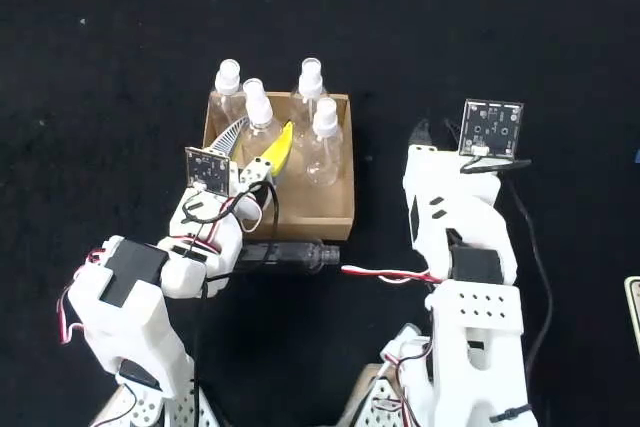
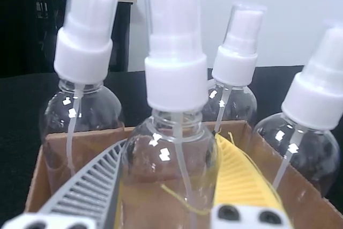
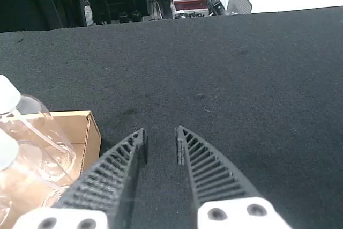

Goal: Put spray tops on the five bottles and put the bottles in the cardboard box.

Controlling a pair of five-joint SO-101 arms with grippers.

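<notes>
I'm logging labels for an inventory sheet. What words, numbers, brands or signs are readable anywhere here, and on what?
No text can be read.
The spray bottles are clear and carry no labels.
The cardboard box shows plain walls.
The circuit boards on the wrists have marks too small to read.

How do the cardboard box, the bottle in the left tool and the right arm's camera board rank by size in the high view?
1. cardboard box, clearly largest.
2 and 3. held bottle and camera board look about alike. The board sits higher, nearer the camera, so I won't rank them.
</notes>
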